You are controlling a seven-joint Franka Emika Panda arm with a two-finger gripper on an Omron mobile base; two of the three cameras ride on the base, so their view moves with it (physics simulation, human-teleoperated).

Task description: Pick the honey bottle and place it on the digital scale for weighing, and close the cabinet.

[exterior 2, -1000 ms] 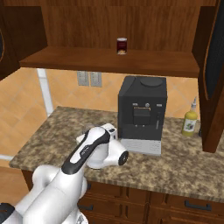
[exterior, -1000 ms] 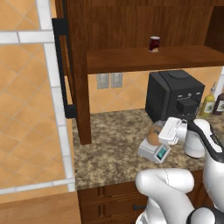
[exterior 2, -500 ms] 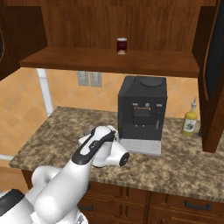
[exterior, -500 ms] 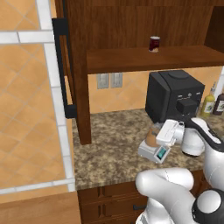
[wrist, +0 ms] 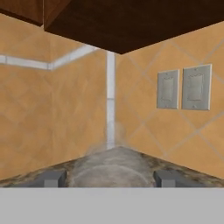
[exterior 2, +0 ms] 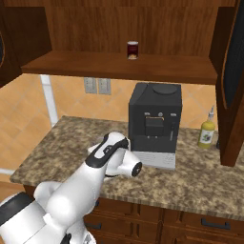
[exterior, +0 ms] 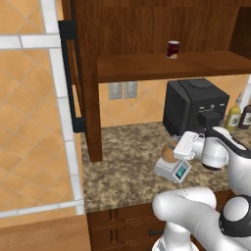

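Left base view, centre right: honey bottle [exterior: 168, 153] stands on the digital scale [exterior: 172, 168], which rests on the speckled worktop [exterior: 122, 162] just in front of the black coffee machine [exterior: 193, 105]. The pincer [wrist: 110, 178] sits right at the bottle. In the hand view the two finger tips [wrist: 51, 178] stand apart with the bottle's rounded shape between them, nothing gripped.

Risks, as judged:
- The hand is close against the bottle; a sideways pull-away could clip it and tip it off the round plate, or shove the light scale across the worktop.
- The cabinet [exterior: 162, 34] is not yet closed. Its door [exterior: 81, 78] hangs open at frame left, with a long black bar handle [exterior: 68, 78]. Swinging the arm up to it passes over the scale, where the elbow could knock things.

Bottle's look: small, squat, tan-brown and rounded. Only its left side shows; cap and ridges too small to make out. A dark red jar [exterior: 172, 49] sits on the shelf above.
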